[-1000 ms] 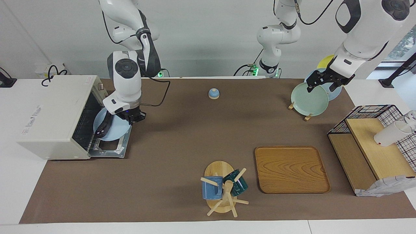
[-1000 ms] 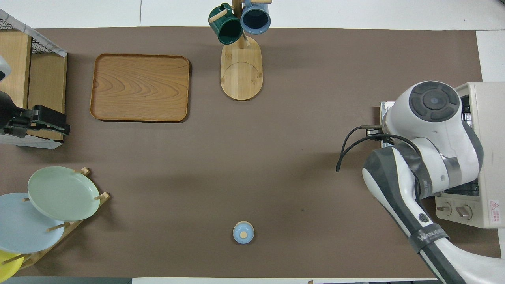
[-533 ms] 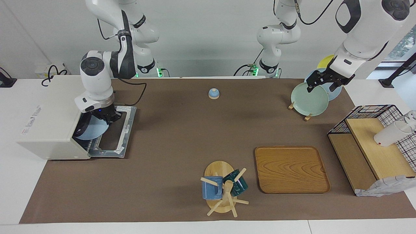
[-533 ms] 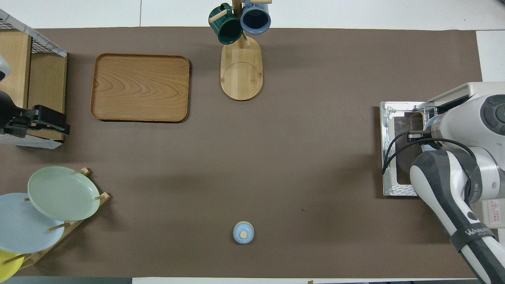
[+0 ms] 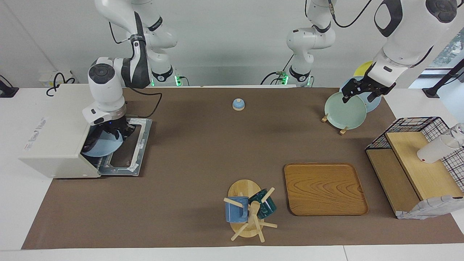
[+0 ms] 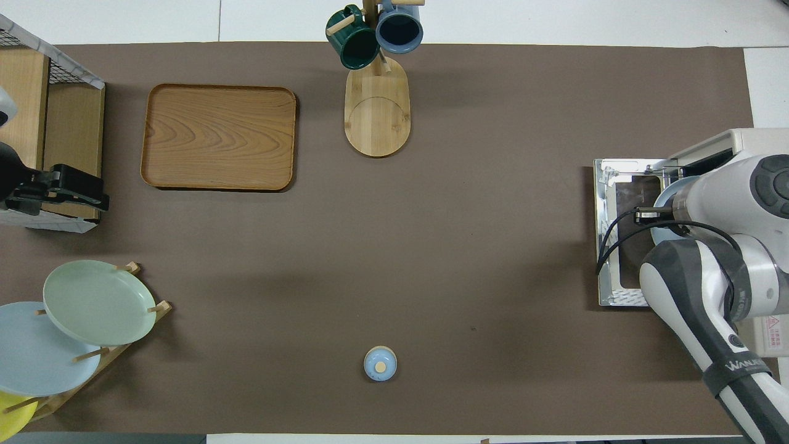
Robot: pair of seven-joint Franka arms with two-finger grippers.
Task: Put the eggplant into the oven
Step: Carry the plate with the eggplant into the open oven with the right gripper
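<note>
At the left of the facing view, the right gripper (image 5: 116,133) is letting go of a blue plate (image 5: 105,145) holding the eggplant (image 5: 90,142) at the oven (image 5: 54,134) mouth, while the left gripper (image 5: 363,92), jaws spread, is waiting over the green plate (image 5: 344,110).

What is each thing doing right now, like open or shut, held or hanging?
oven: door open, lying flat.
eggplant: lying on the blue plate, at the oven's mouth.
blue plate: being let go, partly inside the oven.
right gripper: opening at the blue plate.
left gripper: open, waiting over the green plate.
green plate: leaning in its rack.
blue mug: hanging on the mug tree.
green mug: hanging on the mug tree.
</note>
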